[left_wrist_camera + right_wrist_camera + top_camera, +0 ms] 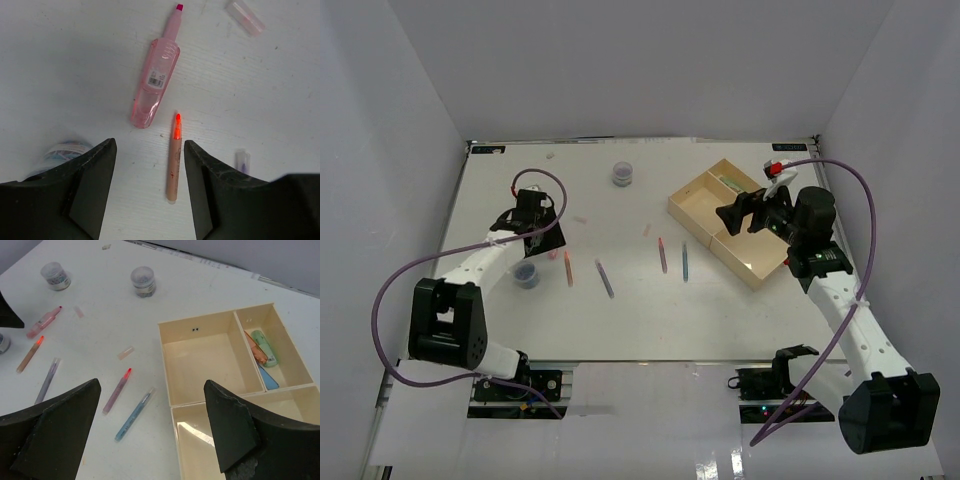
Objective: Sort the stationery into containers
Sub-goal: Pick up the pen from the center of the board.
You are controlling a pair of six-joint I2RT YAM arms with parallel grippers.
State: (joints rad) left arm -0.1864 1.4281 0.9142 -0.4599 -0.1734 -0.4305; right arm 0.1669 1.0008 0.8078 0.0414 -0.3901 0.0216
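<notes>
Stationery [606,278] lies scattered mid-table, left of the beige tray [705,205]; left gripper [148,145] hangs jaws apart over an orange pen [173,160], right gripper [151,385] gapes empty above the tray.

The orange pen [173,165] lies between the left fingers [95,185] with bare counter [75,75] either side. A pink highlighter [156,82] blocks just ahead, and a tub [60,152] crowds one finger's outer side.

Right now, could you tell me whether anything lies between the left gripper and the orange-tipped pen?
Nothing visible does: the left gripper hangs open astride the orange-tipped pen. The pink highlighter lies just beyond, apart from it.
</notes>
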